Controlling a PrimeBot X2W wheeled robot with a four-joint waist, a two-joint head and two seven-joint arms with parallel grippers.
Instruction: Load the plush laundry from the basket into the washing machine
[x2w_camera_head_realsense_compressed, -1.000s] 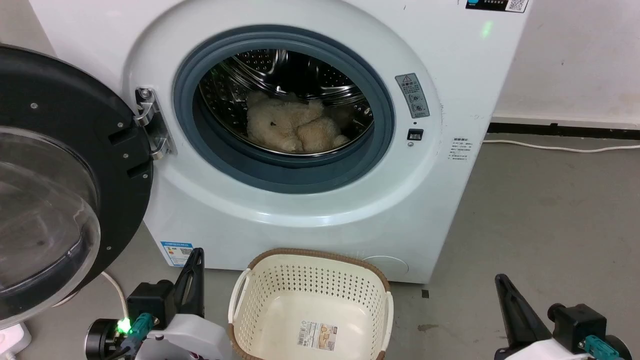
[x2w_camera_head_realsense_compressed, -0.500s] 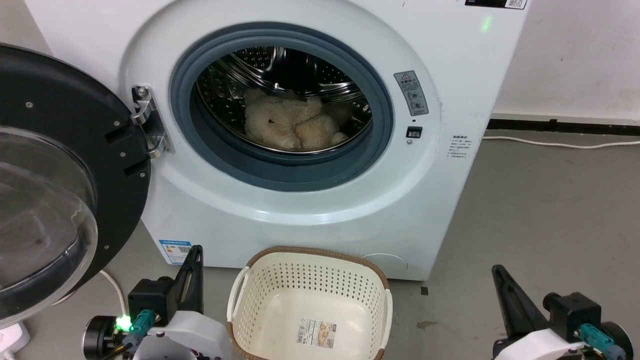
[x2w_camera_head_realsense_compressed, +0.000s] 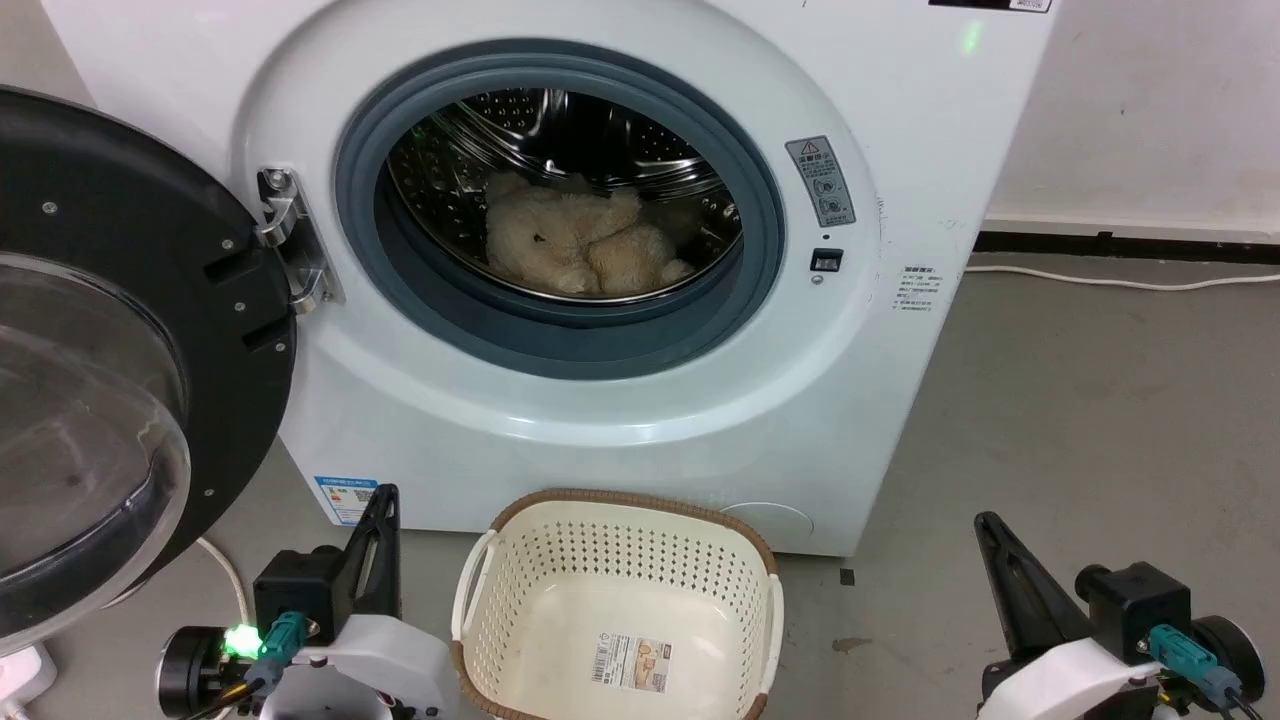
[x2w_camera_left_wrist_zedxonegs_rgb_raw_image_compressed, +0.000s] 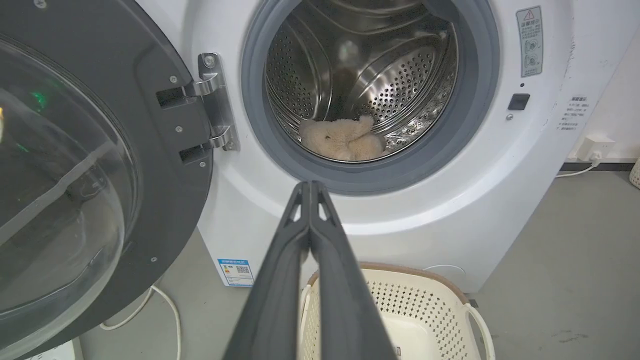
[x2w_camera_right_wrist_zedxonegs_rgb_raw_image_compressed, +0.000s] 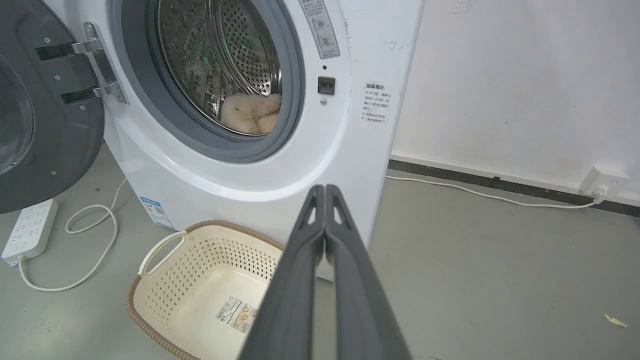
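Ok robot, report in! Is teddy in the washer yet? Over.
Left tool and right tool shut, holding nothing. Plush laundry inside the washing machine drum, basket holds just its sticker. Door wide open, opening unblocked.

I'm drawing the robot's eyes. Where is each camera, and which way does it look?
Head view: on the head, facing forward and down at the washing machine and basket; left gripper lower left, right gripper lower right.
Left wrist view: on the left wrist, facing the door and drum along its shut gripper.
Right wrist view: on the right wrist, facing the machine and wall along its shut gripper.
Shared: plush laundry in the drum.
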